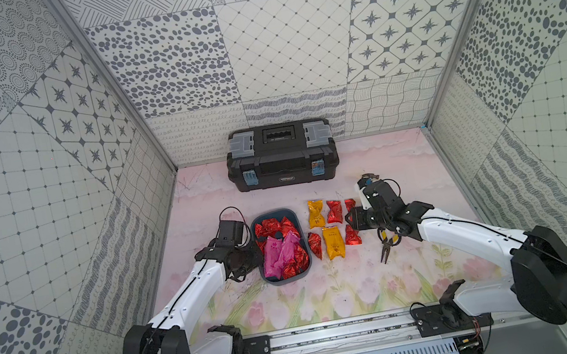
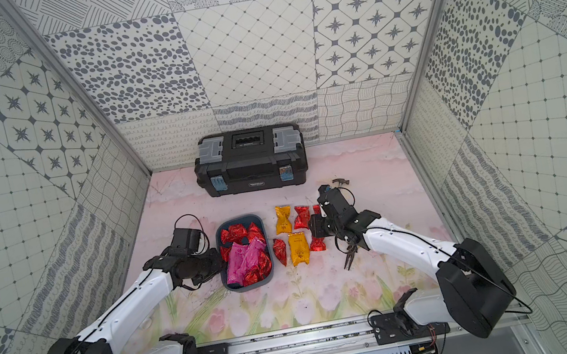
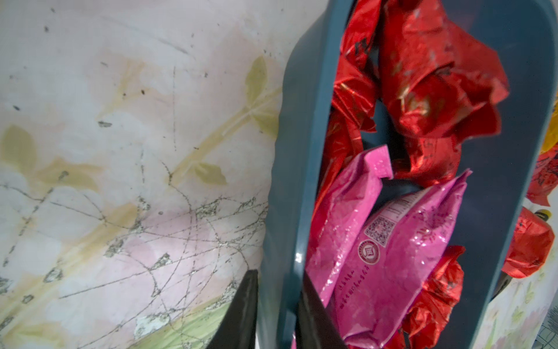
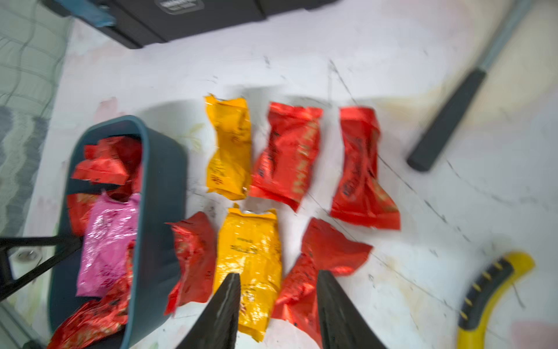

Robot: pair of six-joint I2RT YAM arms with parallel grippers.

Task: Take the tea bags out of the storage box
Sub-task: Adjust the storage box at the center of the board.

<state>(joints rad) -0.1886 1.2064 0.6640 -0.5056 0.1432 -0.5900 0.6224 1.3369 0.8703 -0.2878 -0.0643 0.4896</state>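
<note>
While left gripper (image 3: pixel 276 305) straddles storage box (image 3: pixel 297 121) wall, tea bags (image 3: pixel 392 241) inside.

Grey-patterned tile walls (image 1: pixel 283 48); scuffed pink floral floor (image 1: pixel 296 301); even light.

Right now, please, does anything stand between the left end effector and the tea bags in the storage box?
A wall of the storage box: the left end effector straddles it, one finger outside, one inside beside the pink tea bags.
</note>
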